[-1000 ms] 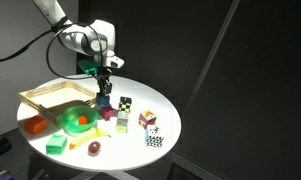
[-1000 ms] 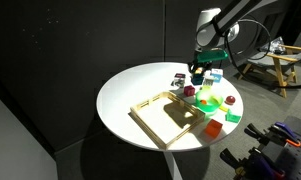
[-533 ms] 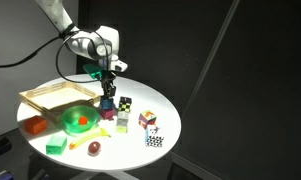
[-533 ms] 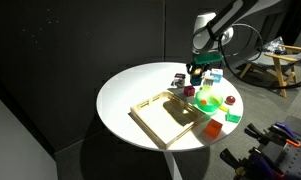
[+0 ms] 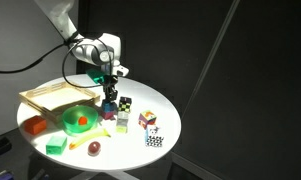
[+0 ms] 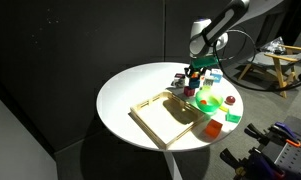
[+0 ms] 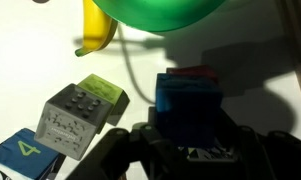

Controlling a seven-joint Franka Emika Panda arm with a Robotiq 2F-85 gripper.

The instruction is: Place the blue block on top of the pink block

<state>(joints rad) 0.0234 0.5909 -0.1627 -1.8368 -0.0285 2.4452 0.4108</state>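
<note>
In the wrist view the blue block (image 7: 187, 105) sits between my gripper's (image 7: 188, 140) dark fingers. A thin strip of the pink block (image 7: 197, 72) shows just past its far edge, so the blue block is over the pink one. I cannot tell whether the two touch. In both exterior views the gripper (image 5: 109, 99) (image 6: 194, 83) is low over the round white table, next to the green bowl, and both blocks show beneath its fingers.
A green bowl (image 5: 80, 120) holding an orange piece, a wooden tray (image 5: 52, 95), an orange block (image 5: 33, 126) and a mint-green block (image 5: 56, 146) lie beside the gripper. Patterned cubes (image 5: 125, 103) (image 5: 147, 120) (image 5: 154, 140) stand on its other side. A banana (image 7: 98, 30) lies close by.
The gripper has moved down towards the table beside the green bowl, with the blue block in it. Nothing else has moved.
</note>
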